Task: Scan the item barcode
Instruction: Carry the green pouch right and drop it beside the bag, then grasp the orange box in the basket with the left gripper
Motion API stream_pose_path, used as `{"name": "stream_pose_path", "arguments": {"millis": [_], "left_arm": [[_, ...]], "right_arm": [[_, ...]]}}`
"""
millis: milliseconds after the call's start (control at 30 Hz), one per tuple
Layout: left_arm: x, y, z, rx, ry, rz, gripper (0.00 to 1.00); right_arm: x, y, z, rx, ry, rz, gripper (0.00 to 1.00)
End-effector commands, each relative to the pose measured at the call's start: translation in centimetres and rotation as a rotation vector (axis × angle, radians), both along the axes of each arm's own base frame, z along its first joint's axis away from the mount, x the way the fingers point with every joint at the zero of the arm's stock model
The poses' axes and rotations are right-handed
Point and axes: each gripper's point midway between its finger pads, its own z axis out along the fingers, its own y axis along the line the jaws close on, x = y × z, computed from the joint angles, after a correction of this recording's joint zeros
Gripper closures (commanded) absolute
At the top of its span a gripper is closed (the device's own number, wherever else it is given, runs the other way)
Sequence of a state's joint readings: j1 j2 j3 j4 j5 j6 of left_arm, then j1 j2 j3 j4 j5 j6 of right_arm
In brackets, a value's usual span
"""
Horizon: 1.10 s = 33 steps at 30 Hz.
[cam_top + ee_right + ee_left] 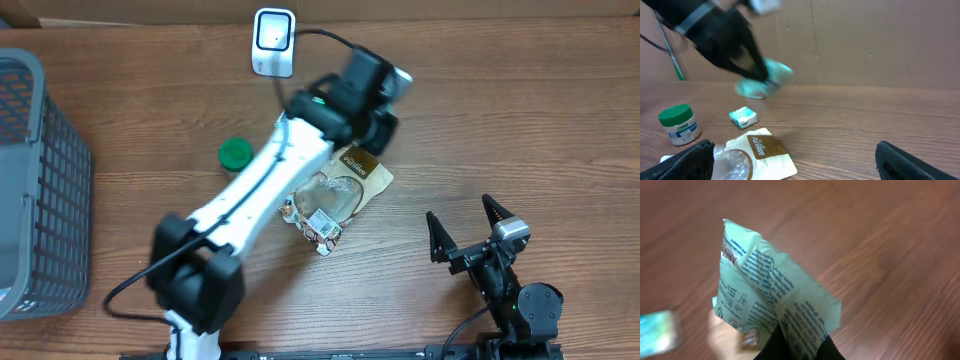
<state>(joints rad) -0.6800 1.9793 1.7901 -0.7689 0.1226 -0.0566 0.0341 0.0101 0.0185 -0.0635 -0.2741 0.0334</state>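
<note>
My left gripper is shut on a mint-green printed packet, held above the table right of the white scanner. In the left wrist view the black fingers pinch the packet's lower edge, and its printed side faces the camera. The right wrist view shows the same packet, blurred, hanging in the black left gripper. My right gripper is raised at the front right, open, with nothing between its fingers.
A brown-and-white pouch lies mid-table under the left arm. A green-lidded jar stands to its left. A small teal box lies behind the pouch. A grey basket fills the left edge.
</note>
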Motion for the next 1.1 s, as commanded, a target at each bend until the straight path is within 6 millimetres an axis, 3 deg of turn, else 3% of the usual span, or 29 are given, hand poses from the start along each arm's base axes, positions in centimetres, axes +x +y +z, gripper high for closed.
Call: {"name": "stream_pose_path", "arguments": {"millis": [0,33,100,233,333,467,500,600,667,733,800,967,1033,1067], "left_arm": [[-2.0,-3.4,-2.5,0.014,0.038,-0.050,0.95],[-2.5,-4.0,-3.5,0.028,0.052,-0.065,0.93],[-3.2,-4.6,-4.8,0.042,0.073,-0.083,0.78],[-3.7,-5.1,-5.5,0.052,0.081,-0.096,0.58],[-3.4,-5.0,-4.7,0.043,0.072,-0.091,0.55],[-1.1,-3.4,1.9,-0.025,-0.002,-0.039,0.53],[0.2,-1.7,6.4,-0.073,-0.059,-0.001,0.51],[1.4,2.1,13.3,-0.133,-0.145,0.071,0.51],[1.8,7.0,18.3,-0.158,-0.210,0.161,0.52],[1.9,14.0,22.2,-0.143,-0.270,0.318,0.53],[1.2,22.8,24.4,-0.117,-0.293,0.557,0.53],[-2.7,41.3,25.7,-0.098,-0.279,1.100,0.51],[-4.4,47.4,25.2,-0.078,-0.271,1.281,0.50],[-5.0,49.4,24.8,-0.066,-0.264,1.339,0.50]], "right_arm": [[0.0,0.0,-0.2,0.004,-0.002,-0.001,0.00],[0.0,0.0,-0.2,0.004,-0.002,-0.002,0.00],[0.0,0.0,-0.2,0.004,-0.002,-0.001,0.00],[0.0,0.0,-0.2,0.004,-0.002,-0.002,0.00],[0.0,0.0,-0.2,0.004,-0.002,-0.001,0.00],[0.0,0.0,-0.2,0.004,-0.002,-0.001,0.00],[0.0,0.0,-0.2,0.004,-0.002,-0.001,0.00],[0.0,0.0,-0.2,0.004,-0.002,-0.001,0.00],[0.0,0.0,-0.2,0.004,-0.002,-0.002,0.00],[0.0,0.0,-0.2,0.004,-0.002,-0.002,0.00],[0.0,0.0,-0.2,0.004,-0.002,-0.002,0.00],[0.0,0.0,-0.2,0.004,-0.002,-0.002,0.00],[0.0,0.0,-0.2,0.004,-0.002,-0.002,0.00],[0.0,0.0,-0.2,0.004,-0.002,-0.001,0.00]]}}
